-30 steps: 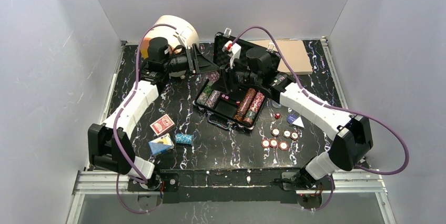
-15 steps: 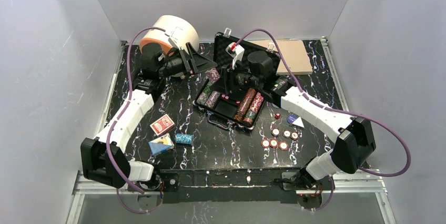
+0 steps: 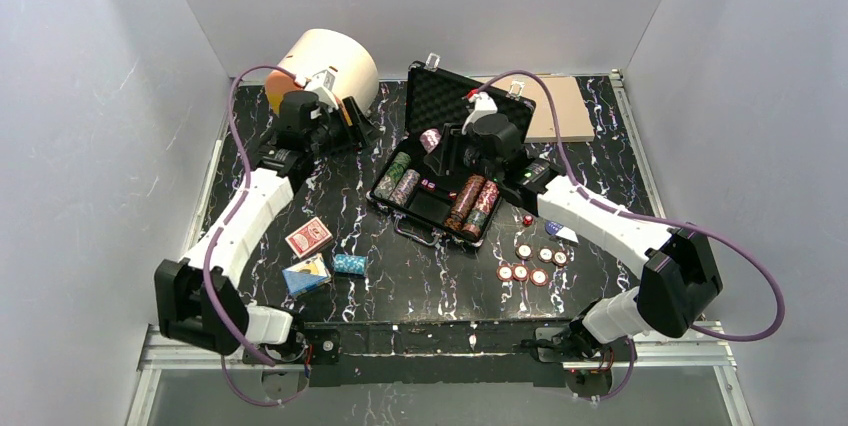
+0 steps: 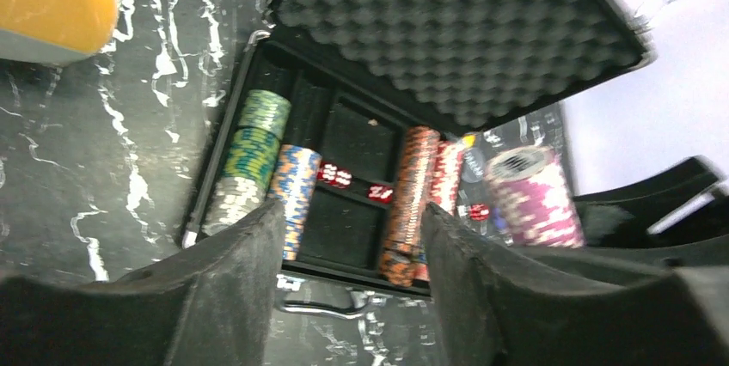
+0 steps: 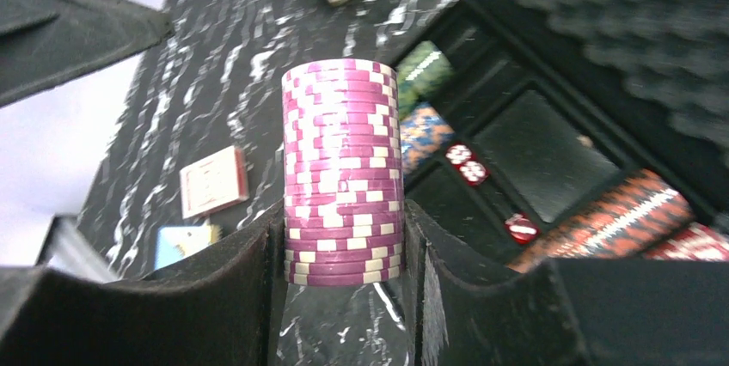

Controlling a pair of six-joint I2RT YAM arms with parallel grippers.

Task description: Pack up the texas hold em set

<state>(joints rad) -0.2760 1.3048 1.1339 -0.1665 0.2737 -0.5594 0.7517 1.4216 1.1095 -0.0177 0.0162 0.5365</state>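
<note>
a: two grippers to check. what has your right gripper got?
b: its jaws are about half spread and clamped on a pink stack of chips, a pad on either side, with the stack sticking out past the fingertips.
a: where's the case from there?
b: right under it and just ahead, lid up, foam showing. chip rows lie in its side slots. red dice sit in the middle strip, to the right of the stack in that wrist view.
a: your left gripper?
b: jaws about half open, nothing between them. it hangs beside the cylinder, apart from the case, which lies ahead of its fingers.
a: anything outside the case?
b: loose chips on the table behind your right gripper, toward its base. the red deck and blue deck are well behind the left one.
</note>
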